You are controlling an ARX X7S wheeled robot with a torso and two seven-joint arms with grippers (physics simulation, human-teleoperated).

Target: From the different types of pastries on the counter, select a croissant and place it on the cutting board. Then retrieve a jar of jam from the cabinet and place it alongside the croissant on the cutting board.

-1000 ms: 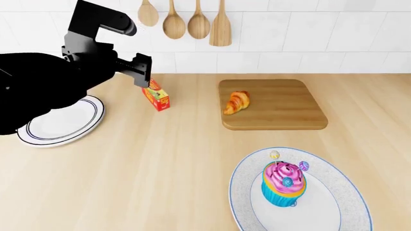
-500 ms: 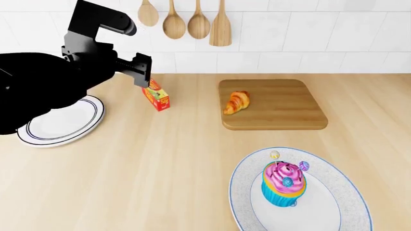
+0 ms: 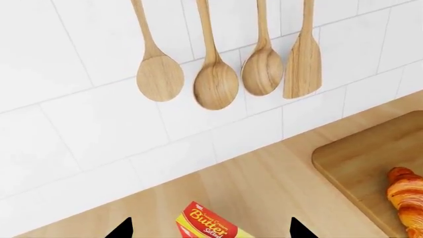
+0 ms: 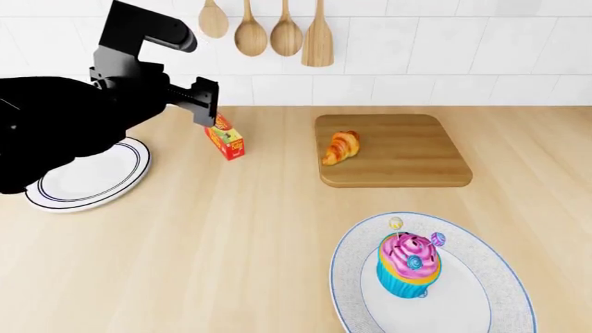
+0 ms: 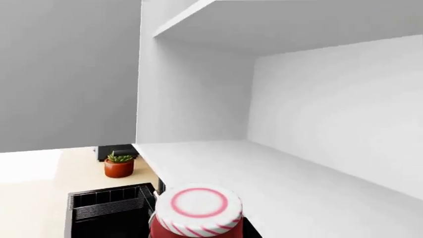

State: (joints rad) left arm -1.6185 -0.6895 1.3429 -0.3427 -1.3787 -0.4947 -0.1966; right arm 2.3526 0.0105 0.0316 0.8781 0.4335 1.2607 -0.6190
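Observation:
The croissant (image 4: 342, 147) lies on the left part of the cutting board (image 4: 407, 156) on the counter (image 4: 231, 236); the left wrist view shows the croissant (image 3: 404, 198) and a corner of the board (image 3: 357, 163) too. My left gripper (image 4: 205, 105) hangs open just above a red and yellow butter box (image 4: 226, 141), whose top (image 3: 208, 225) shows between the black fingertips (image 3: 122, 229). In the right wrist view the jar of jam (image 5: 197, 210), with a white, red-striped lid, fills my right gripper (image 5: 198, 234), shut on it at the open cabinet's white shelf (image 5: 297, 188).
A cupcake (image 4: 408, 266) stands on a blue-rimmed plate (image 4: 481, 291) at the front right. Another plate (image 4: 88, 177) lies under my left arm. Wooden spoons (image 4: 268, 31) hang on the tiled wall. Below the cabinet are a black sink (image 5: 109, 210) and a potted plant (image 5: 119, 166).

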